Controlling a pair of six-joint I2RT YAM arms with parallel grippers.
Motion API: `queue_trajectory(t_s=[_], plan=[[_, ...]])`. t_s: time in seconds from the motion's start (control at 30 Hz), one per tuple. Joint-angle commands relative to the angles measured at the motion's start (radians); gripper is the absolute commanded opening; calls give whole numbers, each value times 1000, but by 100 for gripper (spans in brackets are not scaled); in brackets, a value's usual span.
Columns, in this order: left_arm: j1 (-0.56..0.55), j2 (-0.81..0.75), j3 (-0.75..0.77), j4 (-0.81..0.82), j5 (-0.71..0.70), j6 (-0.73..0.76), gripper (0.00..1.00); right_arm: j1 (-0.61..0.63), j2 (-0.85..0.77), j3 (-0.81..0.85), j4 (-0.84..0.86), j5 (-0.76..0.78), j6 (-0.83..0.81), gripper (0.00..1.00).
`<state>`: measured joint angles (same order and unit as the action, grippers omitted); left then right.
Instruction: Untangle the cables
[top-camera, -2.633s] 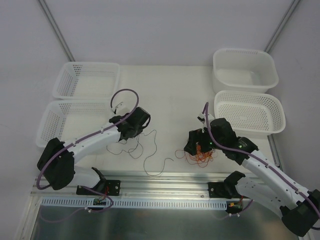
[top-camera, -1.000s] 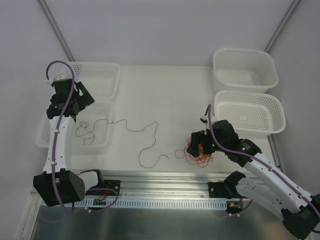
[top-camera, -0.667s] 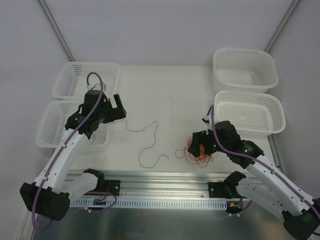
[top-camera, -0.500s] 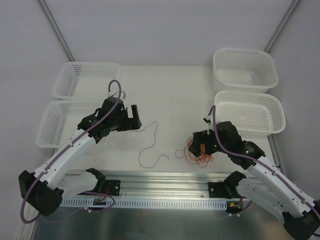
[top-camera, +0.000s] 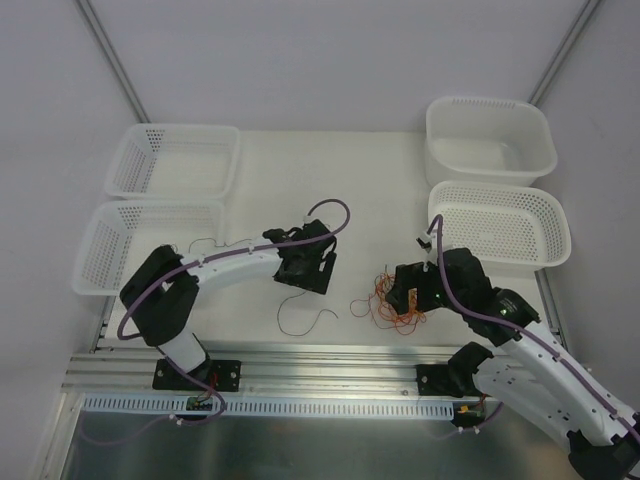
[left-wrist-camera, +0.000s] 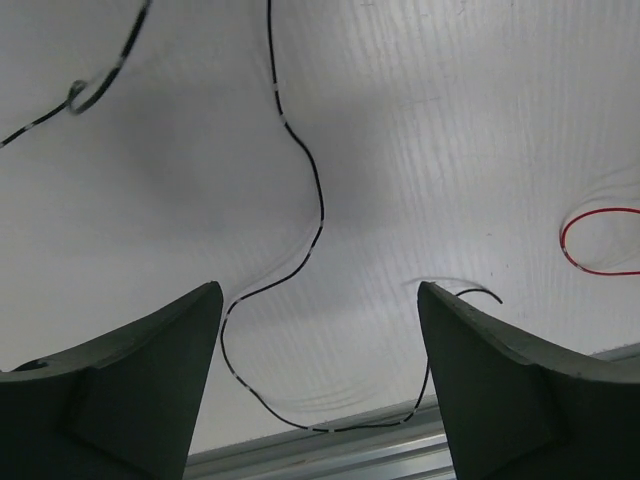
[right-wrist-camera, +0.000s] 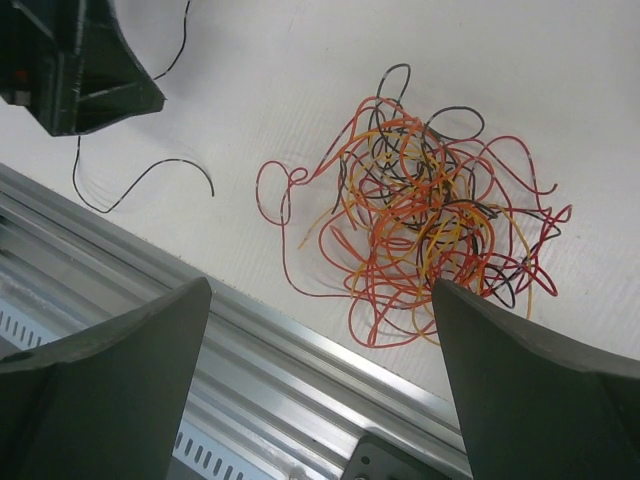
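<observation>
A tangle of orange, red, black and pale yellow cables lies at the table's near right, and fills the middle of the right wrist view. One long black cable lies apart from it, curling at the near middle and running left under the left arm. My left gripper hovers over this cable, open, and the cable snakes across the table between the left gripper's fingers, not pinched. My right gripper hangs open just above the tangle; nothing is between the right gripper's fingers.
Two white perforated baskets stand at the left. A solid white tub and another perforated basket stand at the right. A metal rail runs along the near table edge, close to the tangle. A red loop reaches toward the black cable.
The left arm swung from over the left baskets to the table's middle, leaving the black cable stretched on the table. Its jaws opened wide. The right gripper drifted a little right.
</observation>
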<state>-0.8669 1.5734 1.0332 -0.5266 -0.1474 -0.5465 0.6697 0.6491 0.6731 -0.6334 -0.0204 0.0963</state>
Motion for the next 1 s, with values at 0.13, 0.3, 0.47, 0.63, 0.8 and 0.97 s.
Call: queue_trajectory(t_s=[0.13,0.3,0.47,0.63,0.8,0.97], plan=[[-15,151,116,19,22,138,62,4,-39,17,-54,71,26,97],[-17,192,117,19,25,189,53,5,-40,17,-57,74,29,97],[-15,224,125,22,75,221,45,5,-32,22,-57,74,33,97],[-15,231,107,20,94,215,31,4,-31,22,-54,74,34,97],[-17,217,80,23,121,198,1,5,-26,20,-51,74,34,97],[-14,159,91,23,114,203,0,5,-20,25,-42,71,34,97]])
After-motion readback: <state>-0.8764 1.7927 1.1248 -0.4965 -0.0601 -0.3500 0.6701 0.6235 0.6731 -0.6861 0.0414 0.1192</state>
